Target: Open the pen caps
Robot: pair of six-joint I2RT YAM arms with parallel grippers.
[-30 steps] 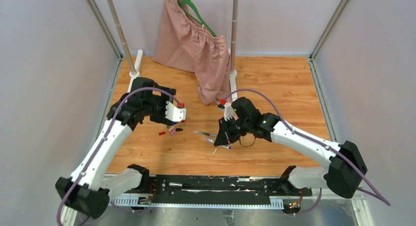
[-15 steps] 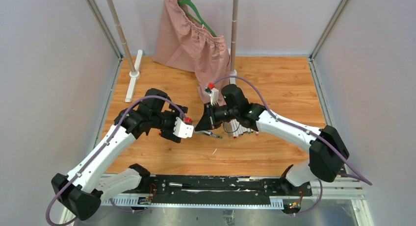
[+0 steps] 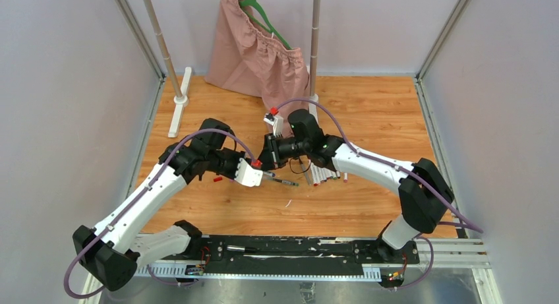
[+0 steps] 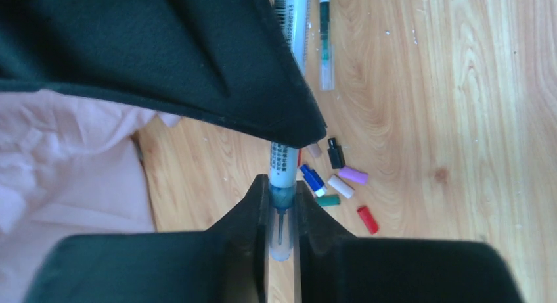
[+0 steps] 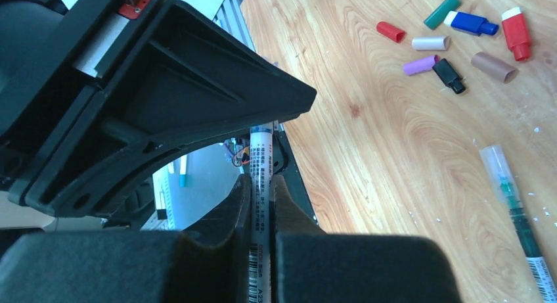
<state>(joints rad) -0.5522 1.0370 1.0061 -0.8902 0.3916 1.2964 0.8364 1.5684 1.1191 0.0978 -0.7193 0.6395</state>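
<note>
Top external view: your left gripper [image 3: 256, 175] and right gripper [image 3: 267, 160] meet tip to tip above the middle of the wooden table [image 3: 382, 113]. Behind them a pale pink cloth [image 3: 254, 53] hangs from a green plastic hanger [image 3: 264, 17]. Just right of the grippers, a row of white pens [image 3: 323, 174] lies on the wood.

Left wrist view: your left gripper [image 4: 281, 198] is clenched on the clear plastic cap [image 4: 281, 245] at the end of a thin white plastic pen [image 4: 283, 168]. The needle tip shows inside the cap. The barrel runs straight ahead to the black finger of the other arm. To the right, on the table, lies a cluster of small loose plastic caps [image 4: 353, 175] in blue, white, purple, black, green and red.

Right wrist view: your right gripper [image 5: 261, 185] is clamped on the same pen's printed white barrel. At upper right the loose caps lie close together. At lower right lies a capped green-ink pen [image 5: 515, 211].
</note>
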